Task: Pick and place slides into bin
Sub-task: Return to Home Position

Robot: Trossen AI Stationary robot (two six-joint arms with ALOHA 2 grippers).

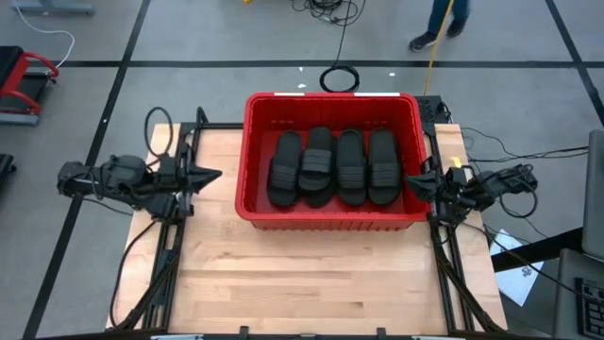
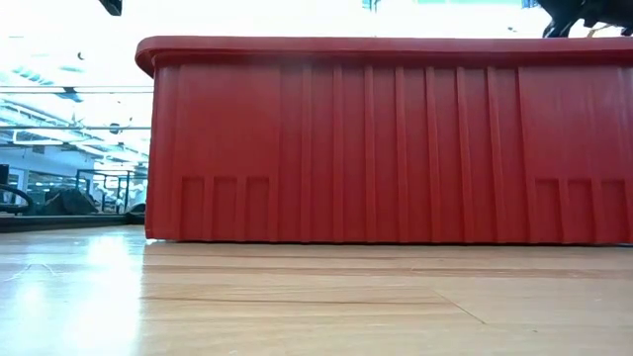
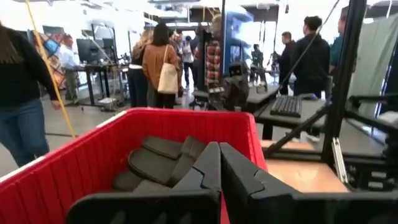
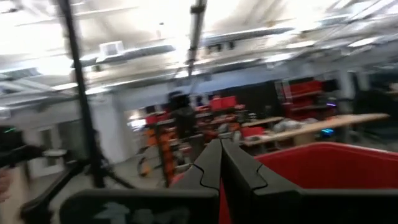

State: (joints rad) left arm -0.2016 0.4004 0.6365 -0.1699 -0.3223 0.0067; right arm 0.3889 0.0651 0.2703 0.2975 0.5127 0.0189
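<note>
Workshop hall: people, workbenches

Left arm & right arm: matte black, chunky joints, w/ black cables looped alongside. Left hand, right hand: dark wedge fingers.

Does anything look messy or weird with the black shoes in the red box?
Not really. The slides lie side by side in the bin; one slide seems to overlap its neighbour a bit. The left claw and right claw wait shut at the bin's sides.
</note>
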